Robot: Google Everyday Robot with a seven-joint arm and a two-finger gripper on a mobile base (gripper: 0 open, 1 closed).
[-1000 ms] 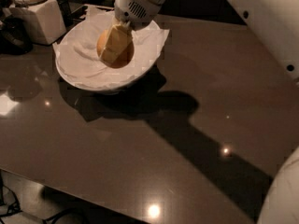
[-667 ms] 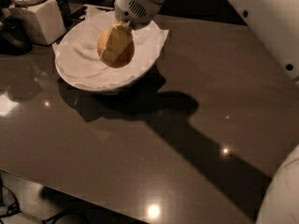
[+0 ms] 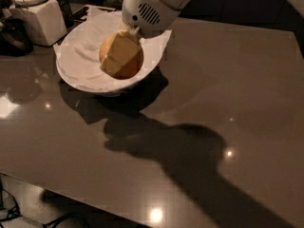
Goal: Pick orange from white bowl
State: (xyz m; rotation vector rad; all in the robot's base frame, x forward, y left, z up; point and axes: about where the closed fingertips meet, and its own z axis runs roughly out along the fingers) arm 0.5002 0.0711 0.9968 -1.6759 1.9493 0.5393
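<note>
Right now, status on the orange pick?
Tool closed on the orange, above the bowl. Orange already lifted out. Nothing blocking the way up.

Dim room, hard light from above: the pincer (image 3: 121,61), clamped around the orange (image 3: 128,56) over the white bowl (image 3: 71,77), casts a dark shadow beneath the bowl, and the arm's shadow runs long across the glossy brown worktop (image 3: 228,80) toward the lower right. Small bright lamp reflections dot the worktop. The bowl's paper is the brightest area; the background sinks to near black.
</note>
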